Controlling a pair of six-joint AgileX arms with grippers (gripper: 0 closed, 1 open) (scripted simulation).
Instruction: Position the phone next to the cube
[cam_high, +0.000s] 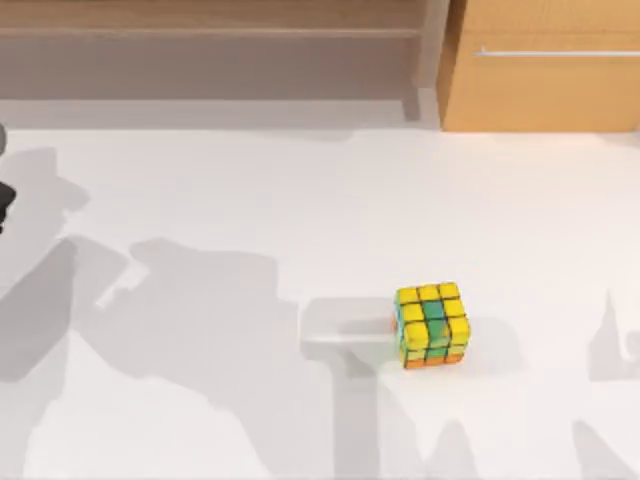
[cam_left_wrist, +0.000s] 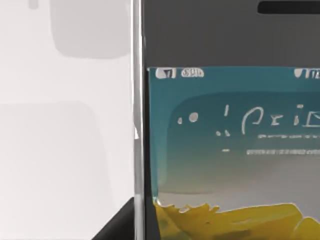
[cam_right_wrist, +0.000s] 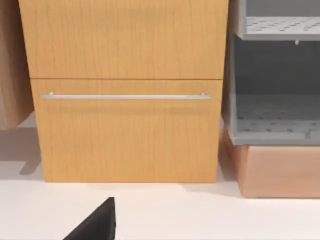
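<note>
The cube (cam_high: 432, 325), mostly yellow with green and orange tiles, rests on the white table right of centre. The phone (cam_left_wrist: 230, 140) is very close in the left wrist view. It shows a silver edge, a dark bezel and a lit teal and yellow screen. A dark part of my left gripper (cam_left_wrist: 117, 225) sits right beside the phone's edge. A dark piece of my left arm (cam_high: 3, 205) is at the table's far left edge. A dark part of my right gripper (cam_right_wrist: 95, 222) hangs over the white table, facing a cabinet.
A wooden cabinet (cam_high: 545, 70) with a metal handle (cam_right_wrist: 125, 96) stands at the back right. Beside it is a grey shelf unit (cam_right_wrist: 275, 75) on a brown base. A long grey shelf (cam_high: 210, 50) runs along the back left. Arm shadows fall across the table.
</note>
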